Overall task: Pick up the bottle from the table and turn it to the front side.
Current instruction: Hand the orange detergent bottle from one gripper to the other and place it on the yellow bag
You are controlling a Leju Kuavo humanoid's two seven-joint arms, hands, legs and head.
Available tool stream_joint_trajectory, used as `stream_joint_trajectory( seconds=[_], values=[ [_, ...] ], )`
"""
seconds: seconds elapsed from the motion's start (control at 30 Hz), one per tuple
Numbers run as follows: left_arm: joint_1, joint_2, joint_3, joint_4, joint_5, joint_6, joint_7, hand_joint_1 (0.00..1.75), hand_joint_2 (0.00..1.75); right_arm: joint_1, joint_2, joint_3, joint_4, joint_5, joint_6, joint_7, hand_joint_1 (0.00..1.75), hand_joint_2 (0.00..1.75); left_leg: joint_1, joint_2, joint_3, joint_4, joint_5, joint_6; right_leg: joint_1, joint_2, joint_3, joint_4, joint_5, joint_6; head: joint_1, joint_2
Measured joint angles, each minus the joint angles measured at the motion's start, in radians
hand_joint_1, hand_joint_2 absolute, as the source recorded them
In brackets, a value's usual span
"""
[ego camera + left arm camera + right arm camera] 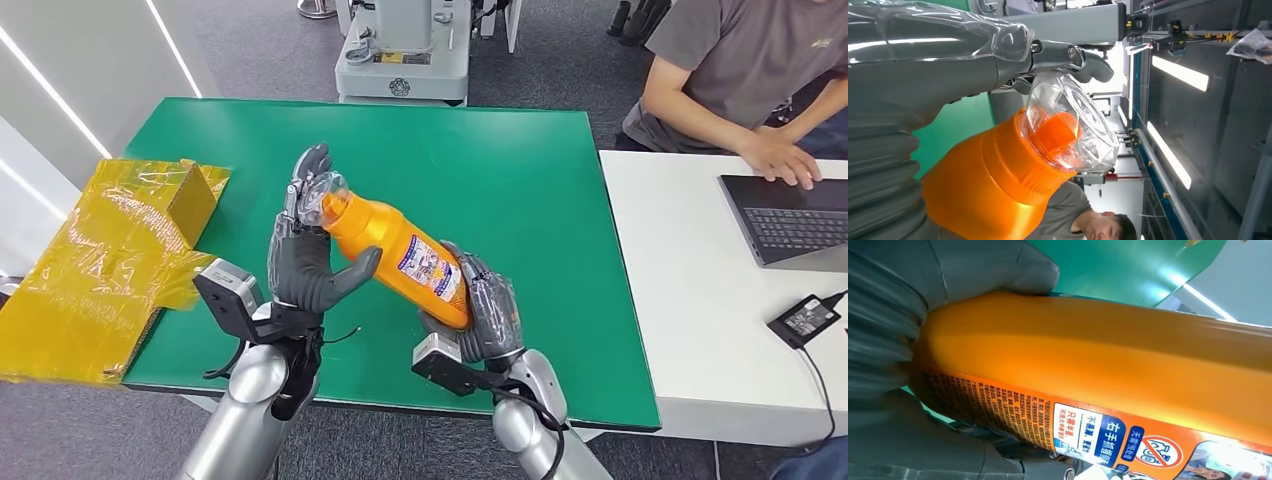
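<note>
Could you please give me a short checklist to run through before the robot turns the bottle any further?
1. Bottle lifted off the green table: ok, it is held tilted above the mat.
2. Right hand grips the lower body: ok.
3. Left hand is open beside the neck, fingers by the clear cap: ok.
4. Cap seated: cannot tell.
5. Label faces front: cannot tell; part of it shows on top.
6. Person's hand away from the bottle: ok, at the laptop.
</note>
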Motion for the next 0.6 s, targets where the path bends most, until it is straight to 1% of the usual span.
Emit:
stream_joint_trajectory(
  seconds=[0.2,0.6],
  values=[
    [-0.004,0.0,0.0,0.013,0.0,-0.007,0.0,0.0,1.75,0.014,-0.013,-0.001,-0.013,-0.006,0.026,-0.009,1.75,1.75,0.0,0.0,0.0,0.0,0.0,0.0,0.0,0.0,0.0,0.0,0.0,0.0,0.0,0.0],
    [-0.009,0.0,0.0,0.018,0.0,-0.011,0.0,0.0,1.75,0.026,-0.022,0.0,-0.022,0.008,0.039,-0.012,1.75,1.75,0.0,0.0,0.0,0.0,0.0,0.0,0.0,0.0,0.0,0.0,0.0,0.0,0.0,0.0]
  ],
)
